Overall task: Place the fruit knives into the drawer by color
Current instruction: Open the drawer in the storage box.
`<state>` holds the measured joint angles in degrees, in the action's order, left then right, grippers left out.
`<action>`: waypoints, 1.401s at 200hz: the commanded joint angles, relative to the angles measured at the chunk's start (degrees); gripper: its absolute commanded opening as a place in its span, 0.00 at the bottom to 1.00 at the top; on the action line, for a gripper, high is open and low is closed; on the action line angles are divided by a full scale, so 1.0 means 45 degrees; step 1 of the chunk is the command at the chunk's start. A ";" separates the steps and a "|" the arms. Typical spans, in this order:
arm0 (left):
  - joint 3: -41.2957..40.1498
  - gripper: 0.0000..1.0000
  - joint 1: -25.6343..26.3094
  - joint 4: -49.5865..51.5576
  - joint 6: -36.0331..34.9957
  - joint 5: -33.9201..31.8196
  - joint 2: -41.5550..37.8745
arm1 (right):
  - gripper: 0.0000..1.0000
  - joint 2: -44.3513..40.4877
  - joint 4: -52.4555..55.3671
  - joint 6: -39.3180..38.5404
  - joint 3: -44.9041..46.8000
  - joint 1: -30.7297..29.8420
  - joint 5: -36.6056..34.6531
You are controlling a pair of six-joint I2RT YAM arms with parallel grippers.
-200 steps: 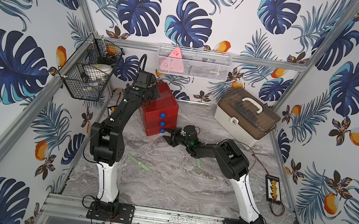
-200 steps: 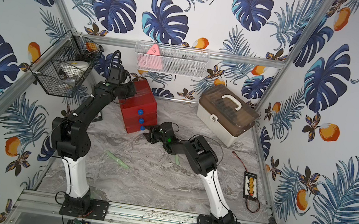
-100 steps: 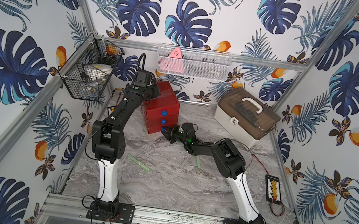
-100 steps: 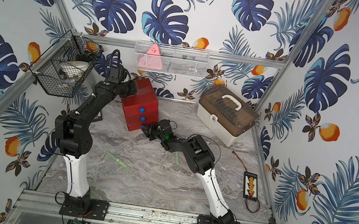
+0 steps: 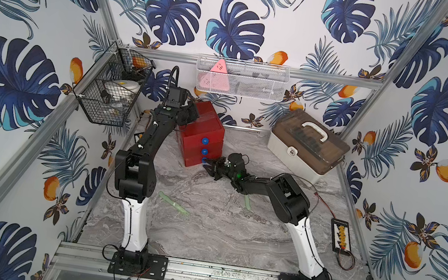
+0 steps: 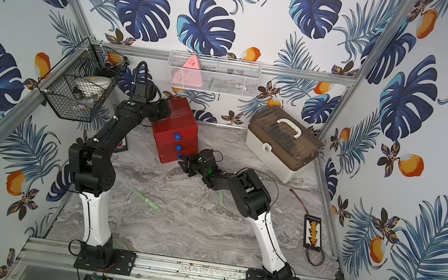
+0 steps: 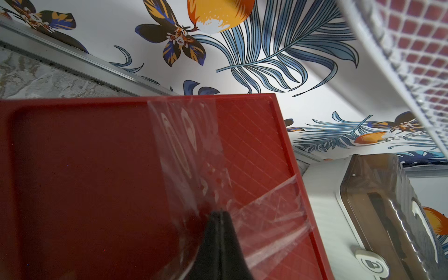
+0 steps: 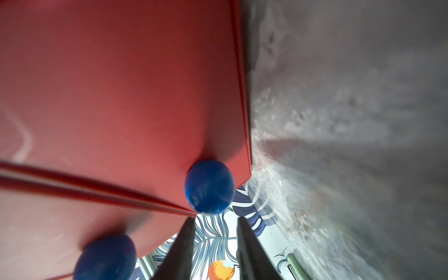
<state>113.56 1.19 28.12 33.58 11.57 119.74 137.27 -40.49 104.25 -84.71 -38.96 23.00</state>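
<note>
**Lining up on the lowest knob while the chest is pinned**

The right gripper (image 8: 215,220) has its jaws partly apart with nothing between them; only wallpaper shows through the gap. Just past the fingertips sits the bottom knob (image 8: 209,186), round and blue. It is close to the tips but not yet inside them, and whether a tip grazes it I cannot tell. The gap looks about wide enough to take the knob, which suits a pinch and pull on the lowest front. Off to one side of the jaws, the middle knob (image 8: 106,257) marks the next front up, with a closed seam between the two.

The left gripper (image 7: 219,215) has its jaws closed on nothing, the joined tips set down on the taped top of the drawer (image 5: 203,127). I read this as a brace: weight on a light chest so that it does not slide toward the pull.

Behind the right jaws and partly hidden under that arm, a green knife (image 5: 247,202) lies flat on the table (image 5: 218,235). A second green knife (image 5: 173,202) lies farther out, near the left arm and well apart from both grippers. Neither knife is held, probably because their drawer must open first. No pink or teal knife shows. In both top views all three fronts look shut, so I cannot tell what is inside them. The beige case (image 5: 304,149) stands well off beyond the right arm.
</note>
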 commanded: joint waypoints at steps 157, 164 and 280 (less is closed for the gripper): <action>-0.0762 0.00 -0.0283 0.3921 0.0310 0.0177 0.0597 | 0.35 0.0973 0.0904 -0.0619 -0.1757 0.0245 -0.0074; -0.0768 0.00 -0.0299 0.3874 0.0326 0.0222 0.0597 | 0.35 0.0973 0.0977 -0.0675 -0.1791 0.0245 -0.0092; -0.0578 0.00 -0.0420 0.3772 0.0472 0.0436 0.0783 | 0.18 -0.0083 0.1350 -0.1394 -0.0831 0.0278 0.0098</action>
<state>112.09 -0.30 23.81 35.86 16.80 120.36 138.87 -32.40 99.13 -90.39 -37.74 24.08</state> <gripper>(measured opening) 0.060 0.294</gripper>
